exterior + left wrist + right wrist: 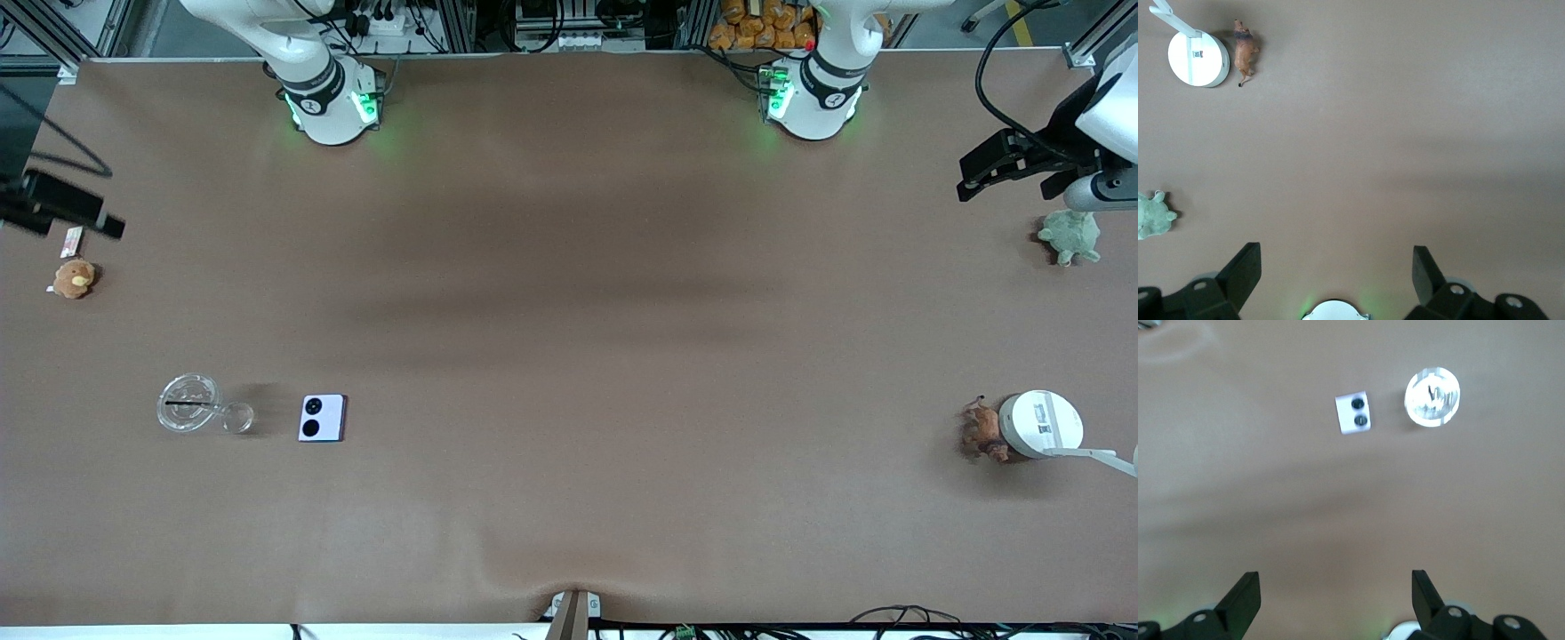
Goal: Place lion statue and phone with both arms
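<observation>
The lion statue (982, 429), small and reddish-brown, lies at the left arm's end of the table, touching or nearly touching a round white device (1040, 424). It also shows in the left wrist view (1245, 52). The pale lavender phone (322, 417) lies flat toward the right arm's end, beside a glass dish (188, 403). It also shows in the right wrist view (1353, 413). My left gripper (996, 169) is open and empty, raised over the left arm's end, with bare table between its fingers (1335, 270). My right gripper (67, 213) is open and empty, raised over the right arm's end (1336, 590).
A green plush turtle (1071, 236) sits under the left gripper and shows in the left wrist view (1153, 215). A brown plush with a yellow face (74, 278) sits under the right gripper. The small clear round beside the phone is part of the glass dish.
</observation>
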Robot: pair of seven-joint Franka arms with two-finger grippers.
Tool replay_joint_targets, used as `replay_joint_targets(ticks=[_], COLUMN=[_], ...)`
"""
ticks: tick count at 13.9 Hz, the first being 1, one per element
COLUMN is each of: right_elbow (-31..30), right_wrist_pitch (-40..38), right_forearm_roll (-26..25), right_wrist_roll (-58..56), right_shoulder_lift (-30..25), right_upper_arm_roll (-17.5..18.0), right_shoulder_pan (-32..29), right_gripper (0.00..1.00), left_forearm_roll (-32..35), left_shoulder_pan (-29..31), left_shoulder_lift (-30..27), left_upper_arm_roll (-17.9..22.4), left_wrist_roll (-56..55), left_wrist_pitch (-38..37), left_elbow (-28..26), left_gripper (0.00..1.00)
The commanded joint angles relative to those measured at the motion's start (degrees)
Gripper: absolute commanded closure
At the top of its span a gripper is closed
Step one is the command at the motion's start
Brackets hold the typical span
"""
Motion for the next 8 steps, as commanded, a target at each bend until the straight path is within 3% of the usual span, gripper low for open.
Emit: replay_joint_targets(ticks=[1,4,8], right_elbow=[-13.21,-22.65,-18.19], right_wrist_pitch=[4.01,7.73,8.17], right_forearm_roll=[-4.47,-4.83,-6.93], right_wrist_roll=[3.68,3.6,1.32], right_shoulder_lift=[-8.12,-13.5,-11.23], right_upper_arm_roll=[5.03,5.21,4.6], right_shoulder_pan=[-2.06,-2.33,-2.41], right_gripper=[0.0,0.0,0.0], left_forearm_roll=[-0.62,-0.62,-0.62], left_shoulder_pan=[0.46,0.46,0.46], left_shoulder_lift=[0.23,0.32,0.32], left_upper_arm_roll=[-0.19,-0.1,-0.1], left_wrist_roll=[0.7,0.7,0.7], left_wrist_pitch=[-0.58,-0.58,-0.58], left_elbow=[0.83,0.83,0.83], left_gripper=[0.0,0.0,0.0])
